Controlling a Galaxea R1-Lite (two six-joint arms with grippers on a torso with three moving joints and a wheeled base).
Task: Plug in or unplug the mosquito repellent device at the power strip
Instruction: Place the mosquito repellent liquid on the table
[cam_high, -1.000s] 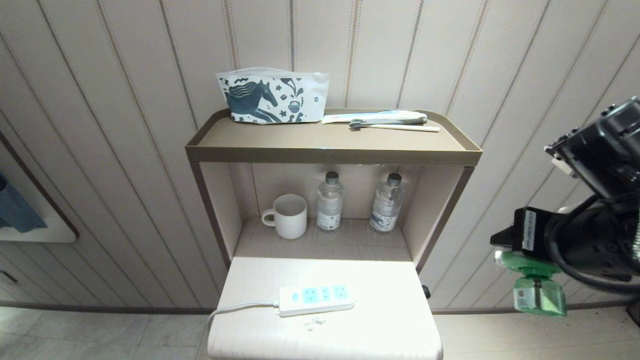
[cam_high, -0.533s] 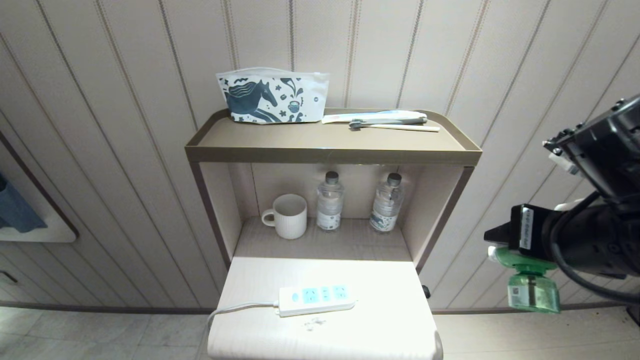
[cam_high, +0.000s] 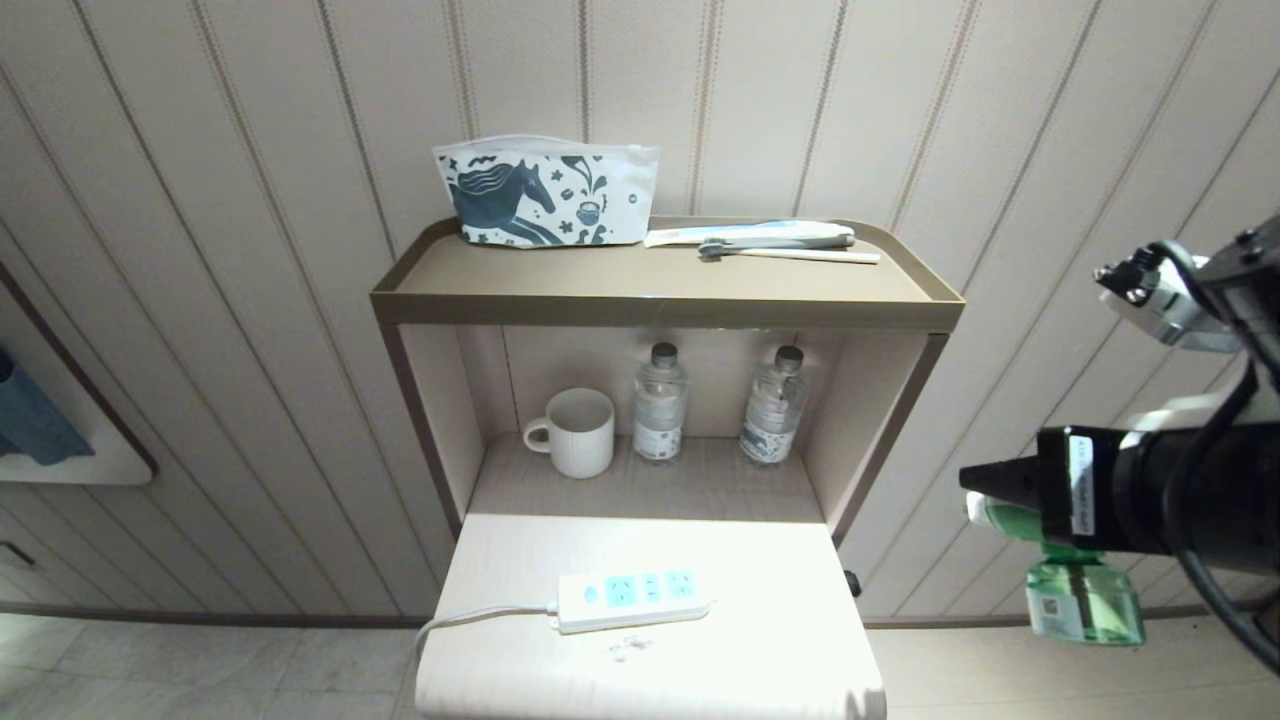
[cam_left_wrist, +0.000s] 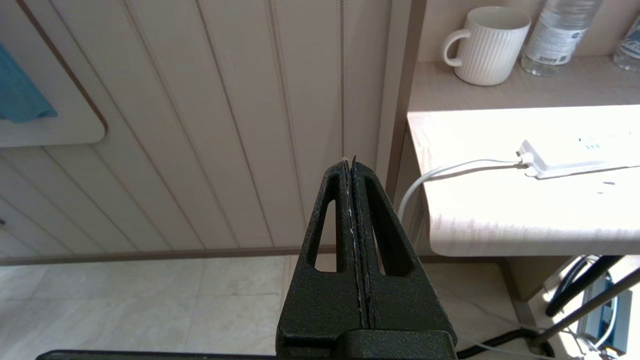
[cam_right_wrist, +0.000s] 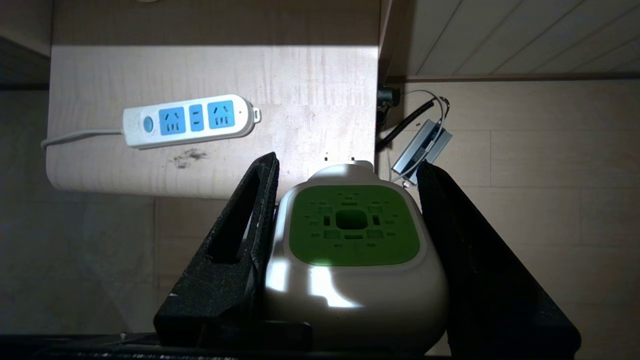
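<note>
Right wrist view alone: device's (cam_right_wrist: 354, 250) green grille.

Power strip (cam_high: 633, 599) on the lower tabletop (cam_high: 760, 570), left of centre toward the front edge, lengthwise along that edge; cord (cam_high: 470, 618) off the left edge. Mug (cam_high: 575, 431) in the recess behind, at left; two water bottles (cam_high: 659, 403) to its right, against the back. Pouch (cam_high: 545, 191) at the back left of the top shelf (cam_high: 660, 290); toothbrush (cam_high: 790, 253) at back right. Repellent device (cam_high: 1075, 585) beyond the right edge of the tabletop, apart from it, between the fingers of the right gripper (cam_high: 985, 480). Left gripper (cam_left_wrist: 352, 165) beyond the left edge.
</note>
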